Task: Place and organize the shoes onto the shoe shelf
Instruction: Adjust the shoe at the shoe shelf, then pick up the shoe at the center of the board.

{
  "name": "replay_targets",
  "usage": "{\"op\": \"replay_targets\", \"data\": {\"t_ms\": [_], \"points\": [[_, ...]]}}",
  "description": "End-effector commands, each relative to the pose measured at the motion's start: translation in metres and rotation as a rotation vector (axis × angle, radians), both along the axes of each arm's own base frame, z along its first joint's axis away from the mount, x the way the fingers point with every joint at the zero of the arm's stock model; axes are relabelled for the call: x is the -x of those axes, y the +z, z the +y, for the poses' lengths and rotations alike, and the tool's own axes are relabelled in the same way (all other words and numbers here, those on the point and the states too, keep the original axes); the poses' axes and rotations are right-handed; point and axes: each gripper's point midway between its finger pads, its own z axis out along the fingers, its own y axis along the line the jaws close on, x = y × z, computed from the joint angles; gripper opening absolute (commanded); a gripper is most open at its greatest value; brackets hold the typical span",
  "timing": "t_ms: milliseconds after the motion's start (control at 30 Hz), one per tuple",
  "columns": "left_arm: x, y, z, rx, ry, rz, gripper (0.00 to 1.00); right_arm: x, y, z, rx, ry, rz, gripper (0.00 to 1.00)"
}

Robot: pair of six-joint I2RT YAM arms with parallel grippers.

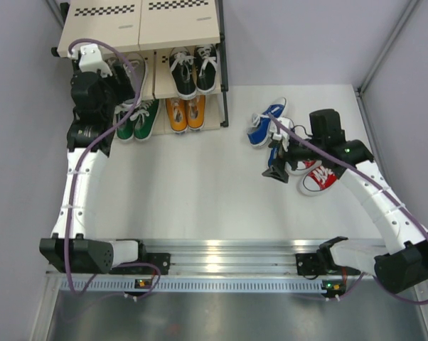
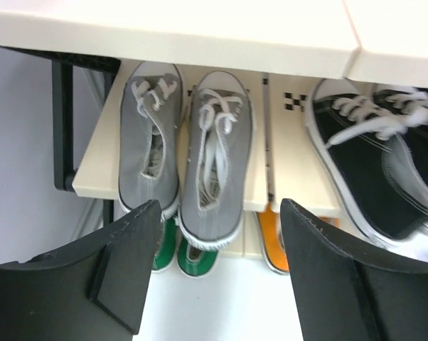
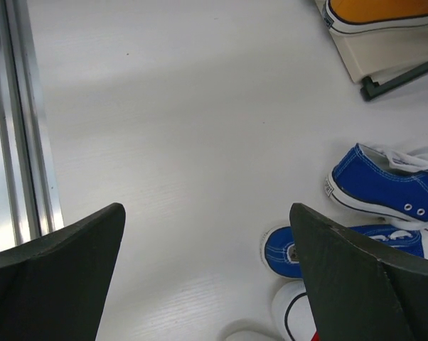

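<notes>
Left gripper [image 2: 220,220]: jaws well apart, nothing between them, holding nothing. It sits at the shelf front in the upper left of the top view. Just past its fingertips the grey pair [image 2: 182,153] sits side by side on the middle board, toes pointing into the shelf and heels at the front edge; the right-hand shoe's heel overhangs the edge a bit. The black pair [image 1: 193,71] is on the same tier, to the right of the grey. On the bottom tier are the green pair [image 1: 137,121] on the left and the orange pair [image 1: 185,112] on the right. The top board of the shoe shelf [image 1: 139,32] is bare apart from the checkered strip [image 1: 139,8]. Right gripper [image 3: 207,213]: jaws fully spread, empty, hanging over the white table [image 1: 200,185] at centre right of the top view. Two blue sneakers [image 3: 384,185] lie loose on the table beside its right finger, not lined up. One red sneaker [image 1: 319,177] sits just below them, partly under the right arm. Can't tell if there's a second red one.
</notes>
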Motion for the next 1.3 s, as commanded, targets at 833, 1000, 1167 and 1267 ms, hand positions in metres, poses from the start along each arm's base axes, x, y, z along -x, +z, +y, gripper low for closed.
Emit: {"op": "replay_targets", "data": {"t_ms": [833, 1000, 1167, 1267], "points": [[0.189, -0.202, -0.114, 0.834, -0.316, 0.417, 0.84, -0.165, -0.127, -0.101, 0.077, -1.048, 0.563, 0.78], [0.193, -0.213, -0.123, 0.872, -0.343, 0.474, 0.84, -0.180, -0.145, -0.105, 0.114, -1.072, 0.545, 0.70], [0.190, -0.215, -0.129, 0.922, -0.369, 0.472, 0.84, -0.188, -0.170, -0.096, 0.163, -1.069, 0.561, 0.63], [0.189, -0.219, -0.131, 0.941, -0.368, 0.486, 0.84, -0.190, -0.180, -0.093, 0.187, -1.085, 0.561, 0.58]]}}
